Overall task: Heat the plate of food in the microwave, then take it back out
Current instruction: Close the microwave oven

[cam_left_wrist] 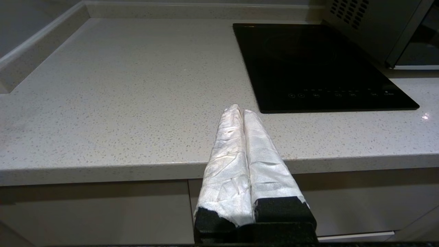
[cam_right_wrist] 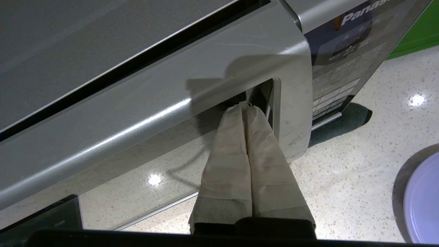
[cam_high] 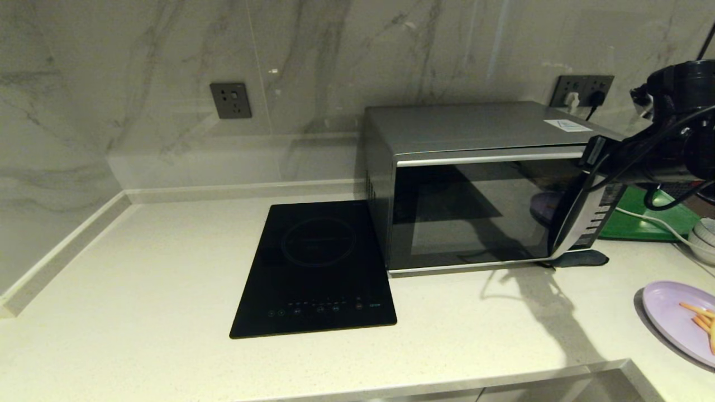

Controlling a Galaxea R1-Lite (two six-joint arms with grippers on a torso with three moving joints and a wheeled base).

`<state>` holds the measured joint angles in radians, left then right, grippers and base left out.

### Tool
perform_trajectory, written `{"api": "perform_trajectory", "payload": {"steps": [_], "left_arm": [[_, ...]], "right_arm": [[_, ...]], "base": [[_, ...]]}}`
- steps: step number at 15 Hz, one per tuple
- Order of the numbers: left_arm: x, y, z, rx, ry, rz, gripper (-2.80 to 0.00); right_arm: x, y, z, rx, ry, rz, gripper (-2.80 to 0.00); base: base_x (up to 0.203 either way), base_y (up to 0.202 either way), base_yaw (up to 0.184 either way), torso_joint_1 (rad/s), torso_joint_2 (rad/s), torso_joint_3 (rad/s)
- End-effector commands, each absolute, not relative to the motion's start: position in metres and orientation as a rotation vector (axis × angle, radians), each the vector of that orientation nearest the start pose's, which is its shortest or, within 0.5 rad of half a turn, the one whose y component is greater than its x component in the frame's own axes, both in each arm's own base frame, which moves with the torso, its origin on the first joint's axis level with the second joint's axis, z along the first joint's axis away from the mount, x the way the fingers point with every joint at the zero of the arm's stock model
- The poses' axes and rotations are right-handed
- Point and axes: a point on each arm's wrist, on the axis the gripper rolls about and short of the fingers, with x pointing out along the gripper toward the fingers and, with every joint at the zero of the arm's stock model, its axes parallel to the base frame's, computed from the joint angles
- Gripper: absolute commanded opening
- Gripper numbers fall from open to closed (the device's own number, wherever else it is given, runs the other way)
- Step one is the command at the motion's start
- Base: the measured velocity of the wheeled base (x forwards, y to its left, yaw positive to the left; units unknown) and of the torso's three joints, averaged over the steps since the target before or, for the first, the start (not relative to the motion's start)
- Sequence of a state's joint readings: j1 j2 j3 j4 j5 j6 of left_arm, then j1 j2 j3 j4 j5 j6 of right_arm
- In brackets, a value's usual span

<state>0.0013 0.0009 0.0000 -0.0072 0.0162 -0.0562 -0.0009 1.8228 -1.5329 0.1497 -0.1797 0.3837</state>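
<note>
- left pincer (cam_left_wrist: 242, 111) pressed closed, empty, hovering at the table (cam_left_wrist: 120, 103) edge
- microwave (cam_high: 475, 184) mid-table, door slightly ajar
- right pincer (cam_right_wrist: 244, 109) closed (tips tucked into the handle recess)
- plate of food (cam_high: 678, 318) far right

I see a pale speckled stone counter (cam_high: 139, 268). On it sit a flat black cooktop (cam_high: 318, 268), a big silver microwave (cam_high: 475, 184), a green tray (cam_high: 642, 220) and a round purple plate of fries (cam_high: 678, 318).
</note>
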Motion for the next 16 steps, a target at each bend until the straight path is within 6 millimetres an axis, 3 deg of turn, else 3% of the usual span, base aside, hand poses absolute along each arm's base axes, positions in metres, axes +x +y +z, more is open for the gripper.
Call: {"api": "perform_trajectory", "payload": {"steps": [1,12,16], "left_arm": [[-0.023,0.000,0.076,-0.057,-0.007,0.018,-2.80],[-0.023,0.000,0.076,-0.057,-0.007,0.018,-2.80],[-0.023,0.000,0.076,-0.057,-0.007,0.018,-2.80]], "right_arm": [[0.357,-0.003,0.266,0.340,0.408,-0.259,-2.80],[0.362,0.000,0.266,0.347,0.373,-0.243,-2.80],[0.341,0.000,0.281,0.345,0.341,-0.238,-2.80]], "base": [[0.000,0.000,0.000,0.000,0.00,0.000],[0.000,0.000,0.000,0.000,0.00,0.000],[0.000,0.000,0.000,0.000,0.00,0.000]]}}
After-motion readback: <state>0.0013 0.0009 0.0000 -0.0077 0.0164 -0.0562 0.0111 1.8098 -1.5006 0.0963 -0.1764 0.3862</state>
